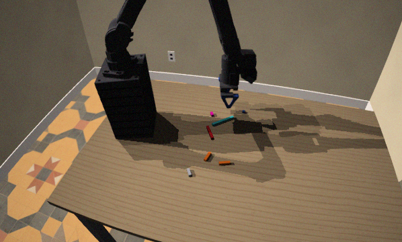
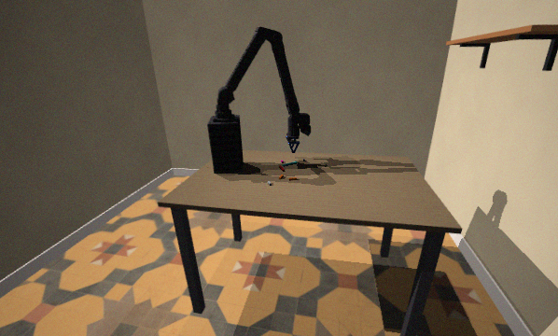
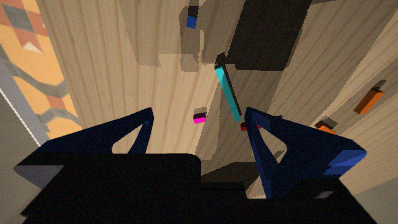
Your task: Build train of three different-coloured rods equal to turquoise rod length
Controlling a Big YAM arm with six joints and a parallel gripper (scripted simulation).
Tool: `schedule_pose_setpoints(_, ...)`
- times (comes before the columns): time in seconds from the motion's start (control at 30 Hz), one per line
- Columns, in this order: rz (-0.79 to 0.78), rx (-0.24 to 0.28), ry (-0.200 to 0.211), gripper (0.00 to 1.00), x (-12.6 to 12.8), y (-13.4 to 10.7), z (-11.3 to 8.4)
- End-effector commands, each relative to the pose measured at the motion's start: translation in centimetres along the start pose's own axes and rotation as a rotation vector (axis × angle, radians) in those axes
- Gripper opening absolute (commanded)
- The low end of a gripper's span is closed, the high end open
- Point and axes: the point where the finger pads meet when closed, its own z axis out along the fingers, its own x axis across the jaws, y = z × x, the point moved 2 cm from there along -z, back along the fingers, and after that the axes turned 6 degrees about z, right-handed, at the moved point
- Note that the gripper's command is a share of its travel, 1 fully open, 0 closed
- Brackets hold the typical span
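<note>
My gripper (image 1: pixel 229 106) (image 2: pixel 293 151) (image 3: pixel 199 112) is open and empty, above the back of the table near the turquoise rod. The turquoise rod (image 1: pixel 223 121) (image 3: pixel 229 95) lies flat. A magenta rod (image 1: pixel 212 113) (image 3: pixel 199 119) lies behind its left end, and shows between the fingertips in the wrist view. A small blue rod (image 1: pixel 244 111) (image 3: pixel 191 22) lies beyond its right end. A red rod (image 1: pixel 210 132) lies in front of the turquoise rod, partly hidden by a finger in the wrist view. Two orange rods (image 1: pixel 208 156) (image 1: pixel 224 163) and a grey rod (image 1: pixel 189 172) (image 2: pixel 270 183) lie nearer the front, all apart.
The arm's black pedestal (image 1: pixel 135 107) (image 2: pixel 227 147) stands at the left of the table (image 1: pixel 288 208) (image 2: pixel 354 201). Arm shadows fall across the rods' area and to the right. A wall shelf (image 2: pixel 517 35) hangs high at the right.
</note>
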Motion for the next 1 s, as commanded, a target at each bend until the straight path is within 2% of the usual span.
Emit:
schedule_pose_setpoints(0.0, 0.044, -0.062, 0.018, 1.00, 0.7, 2.1, -1.3)
schedule_pose_setpoints(0.03, 0.128, -0.055, 0.018, 1.00, 0.6, 1.0, -1.3)
schedule_pose_setpoints(0.1, 0.128, -0.055, 0.018, 1.00, 0.6, 1.0, -1.3)
schedule_pose_setpoints(0.13, 0.130, -0.039, 0.012, 1.00, 0.4, 0.5, -0.6)
schedule_pose_setpoints(0.17, 0.216, -0.047, 0.017, 1.00, 0.5, 0.3, -0.9)
schedule_pose_setpoints(0.33, 0.219, -0.057, 0.021, 1.00, 0.6, 1.0, -1.0)
schedule_pose_setpoints(0.37, 0.301, -0.053, 0.022, 1.00, 0.5, 0.1, -1.1)
schedule_pose_setpoints(0.47, 0.305, -0.043, 0.018, 1.00, 0.3, -0.2, -0.7)
schedule_pose_setpoints(0.5, 0.388, -0.050, 0.024, 1.00, 0.3, -0.4, -1.0)
schedule_pose_setpoints(0.67, 0.390, -0.047, 0.022, 1.00, 0.3, -0.5, -0.8)
schedule_pose_setpoints(0.7, 0.391, -0.062, 0.030, 1.00, 0.5, 0.5, -1.0)
schedule_pose_setpoints(0.73, 0.470, -0.050, 0.026, 1.00, 0.3, -0.8, -1.0)
schedule_pose_setpoints(0.83, 0.474, -0.044, 0.023, 1.00, 0.1, -1.0, -0.7)
schedule_pose_setpoints(0.87, 0.553, -0.049, 0.028, 1.00, 0.2, -1.2, -0.9)
schedule_pose_setpoints(0.97, 0.554, -0.046, 0.026, 1.00, 0.1, -1.3, -0.8)
